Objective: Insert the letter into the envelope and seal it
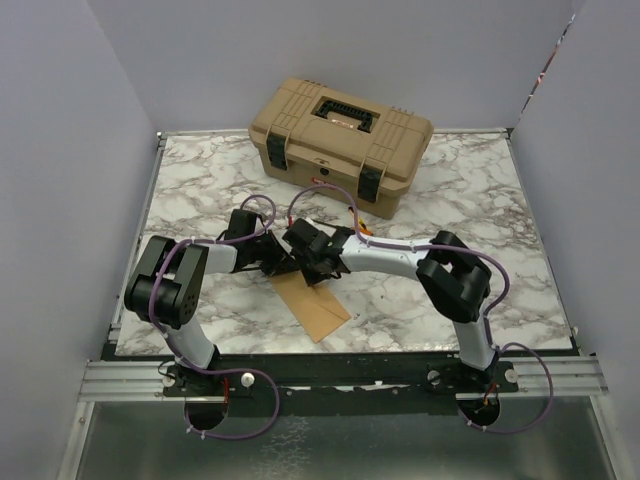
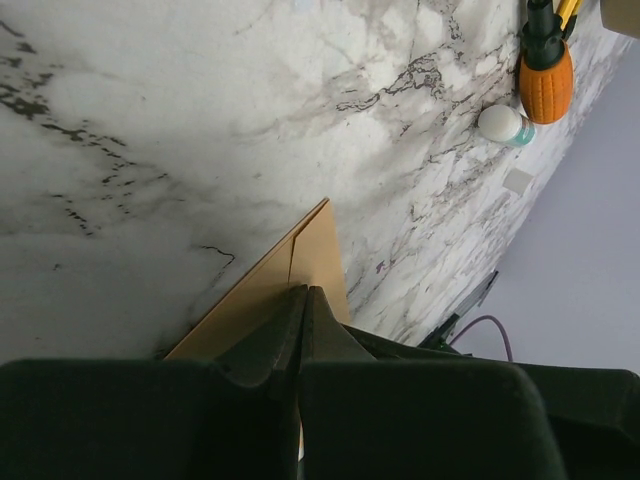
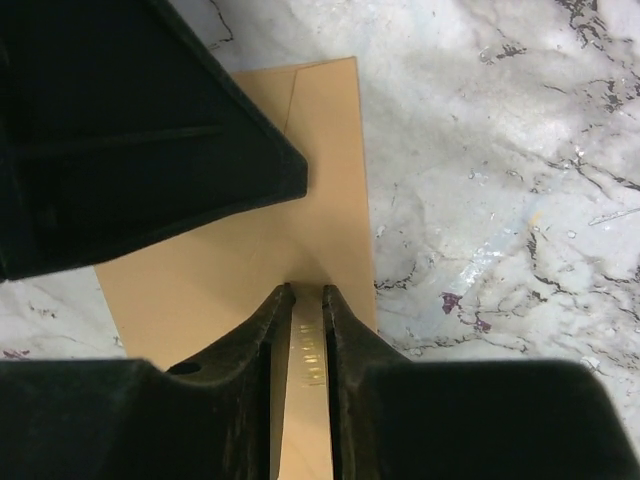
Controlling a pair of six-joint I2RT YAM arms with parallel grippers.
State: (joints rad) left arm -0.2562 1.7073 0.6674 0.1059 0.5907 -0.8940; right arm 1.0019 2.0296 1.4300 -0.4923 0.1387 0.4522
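The brown envelope (image 1: 315, 308) lies flat on the marble table (image 1: 450, 200), in front of both arms. My left gripper (image 1: 282, 268) is shut, and its tips (image 2: 305, 290) rest on the envelope (image 2: 315, 255) near a seam line. Beside it, my right gripper (image 1: 305, 272) stands over the same end. Its jaws (image 3: 308, 292) are a narrow gap apart above the envelope (image 3: 230, 250). A paler, glossy strip of paper shows in that gap. I cannot tell whether the strip is the flap or the letter. No separate letter sheet is visible. The left gripper (image 3: 150, 130) fills the upper left of the right wrist view.
A tan toolbox (image 1: 340, 140) with black latches stands at the back of the table. An orange object (image 2: 545, 85) and a small white and teal cap (image 2: 505, 125) lie further out on the marble. Grey walls close in the left, right and back.
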